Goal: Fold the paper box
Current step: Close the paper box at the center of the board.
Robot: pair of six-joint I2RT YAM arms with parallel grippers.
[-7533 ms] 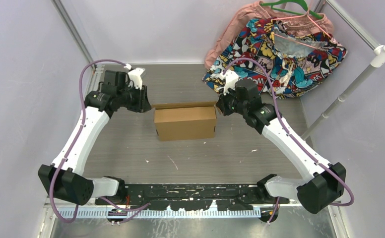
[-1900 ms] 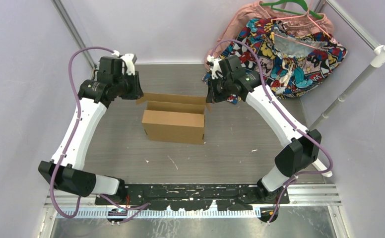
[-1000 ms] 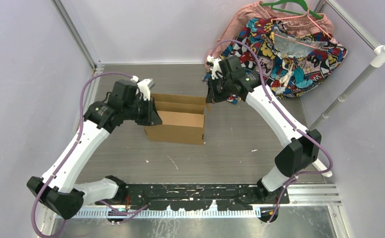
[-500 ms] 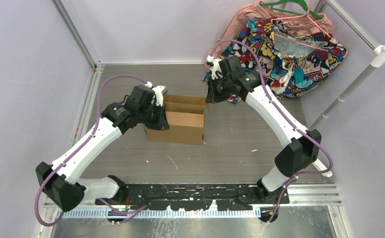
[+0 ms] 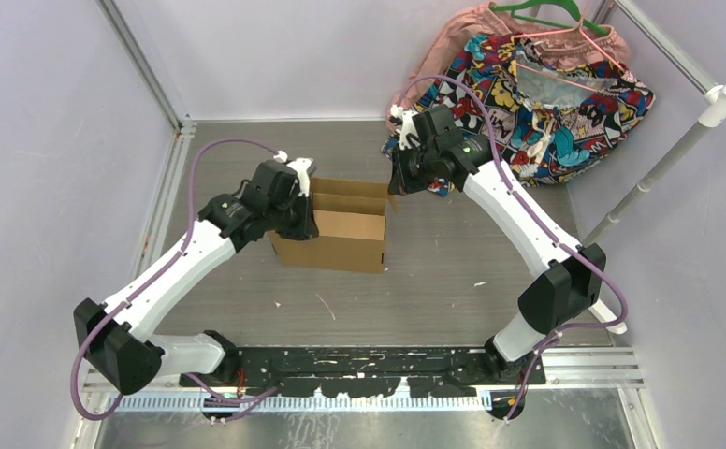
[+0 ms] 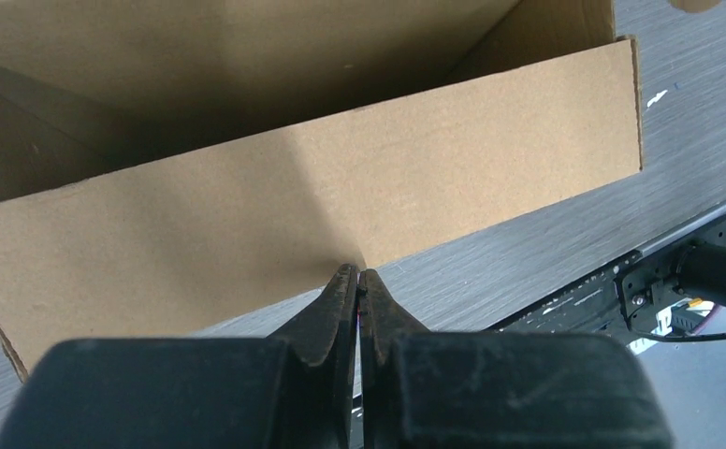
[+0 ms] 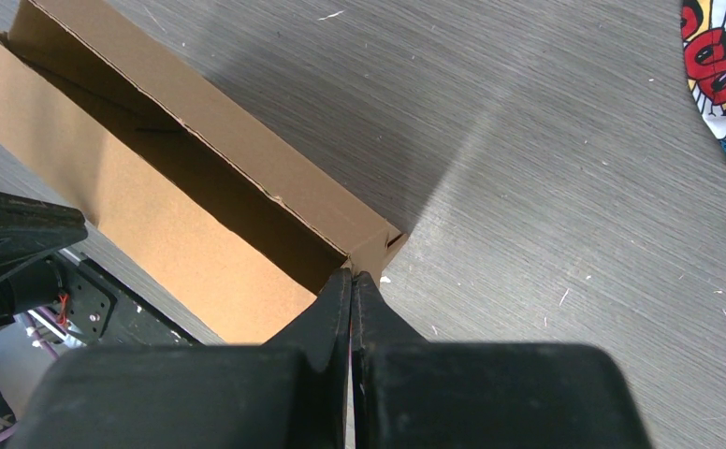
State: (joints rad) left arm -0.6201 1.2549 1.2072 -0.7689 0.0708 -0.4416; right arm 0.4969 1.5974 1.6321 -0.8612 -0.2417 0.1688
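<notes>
The paper box (image 5: 341,238) is plain brown cardboard and stands mid-table with its top open. My left gripper (image 5: 303,224) hangs over the box's left end with its jaws shut and nothing between them. In the left wrist view the left gripper (image 6: 357,273) has its tips just in front of the box's long outer wall (image 6: 341,196). My right gripper (image 5: 399,183) is at the back right corner, also shut. In the right wrist view the right gripper (image 7: 350,274) has its tips touching that corner of the box (image 7: 191,224) without gripping it.
A comic-print cloth (image 5: 546,103) with a pink garment and hangers lies at the back right; its corner (image 7: 724,84) shows in the right wrist view. A white pole (image 5: 659,168) slants at the right. The black base rail (image 5: 378,360) runs along the near edge.
My left arm has swung right from beside the box's left end to over it, and its jaws have closed the last bit. The right arm and the box have moved a little to the left and turned.
</notes>
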